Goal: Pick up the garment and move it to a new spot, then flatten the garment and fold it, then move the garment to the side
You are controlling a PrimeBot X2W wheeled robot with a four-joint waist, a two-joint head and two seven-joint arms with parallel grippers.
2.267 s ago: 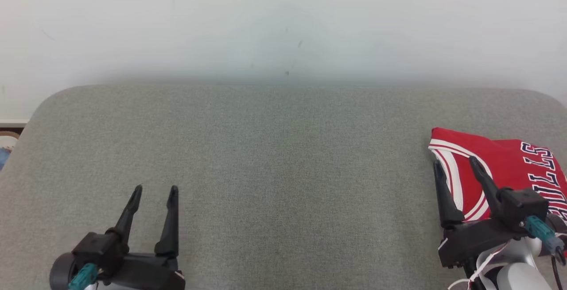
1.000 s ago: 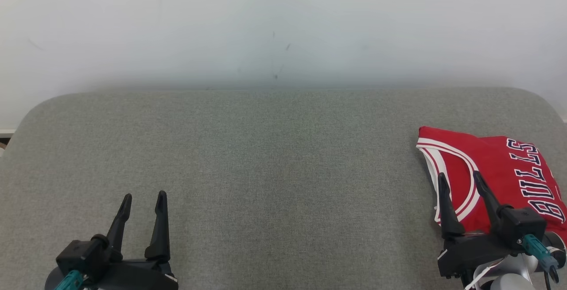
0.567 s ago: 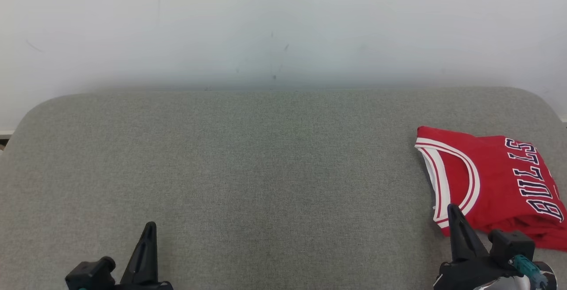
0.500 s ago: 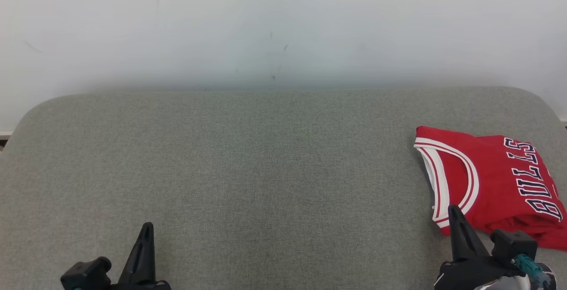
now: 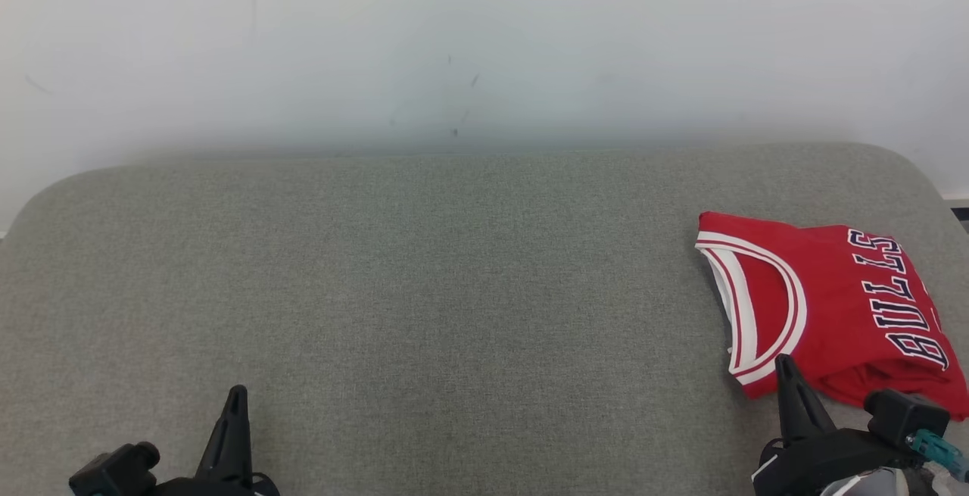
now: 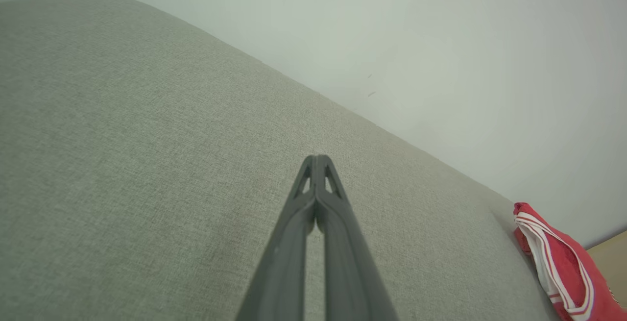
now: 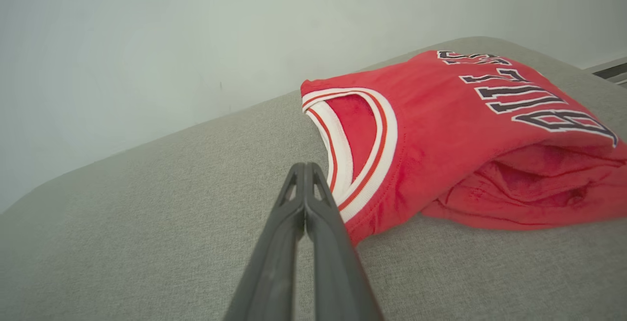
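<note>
Head view.
- Red Bulls jersey [image 5: 833, 299] lies folded on the grey upholstered cushion [image 5: 454, 291], at 3 o'clock on that surface, close to its rounded edge. The white-and-red trimmed opening faces 9 o'clock. Dark "BULLS" lettering runs down the 3 o'clock side. Loose red cloth bunches under the top layer along the 6 o'clock edge.
- Pale wall [image 5: 484, 42] stands behind the cushion at 12 o'clock, with a few faint dark marks on it.

Left gripper [image 5: 233, 409]: at 7 o'clock in the frame, well apart from the jersey. Left wrist view shows the two dark fingers pressed together tip to tip with nothing between them, over bare grey fabric. The jersey sits far off at 4 o'clock in that view.

Right gripper [image 5: 787, 379]: at 5 o'clock in the frame, its tip just beside the jersey's corner at 7 o'clock. Right wrist view shows the fingers closed flat against each other, empty, with the tip lined up on the trimmed opening. Contact with the cloth cannot be told.
</note>
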